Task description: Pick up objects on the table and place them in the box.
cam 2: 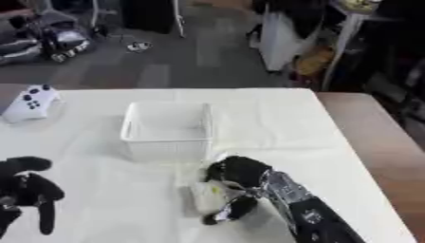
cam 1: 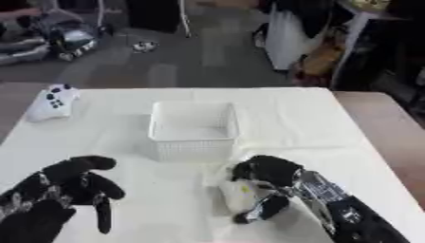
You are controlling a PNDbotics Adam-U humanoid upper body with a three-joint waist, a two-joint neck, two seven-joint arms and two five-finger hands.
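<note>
Robot's right hand [cam 1: 264, 172], coming in from approx. 4 o'clock, sits on a small pale object [cam 1: 239, 195] w/ a yellowish spot, lying on the white-covered worktop [cam 1: 348, 156] just below the box's front right corner, at about 6 o'clock in the view. Its fingers [cam 1: 264, 209] are curled round the object, one dark digit running down its right side, the rest arched over its top; object touches the cloth as far as can be seen. What the object is cannot be made out. The box [cam 1: 193, 126], a white mesh basket, stands upright near the worktop's centre, nothing visible inside it. At approx. 10 o'clock, well apart from the box, a white game controller [cam 1: 51, 101] w/ dark buttons lies near the worktop's far left edge. The left hand [cam 1: 62, 192] hovers above the worktop at 8 o'clock near the lower left corner, fingers loosely bent and spread, holding nothing, well apart from the box and the pale object. Bare wood of the worktop shows along the right side, at 3 o'clock.
</note>
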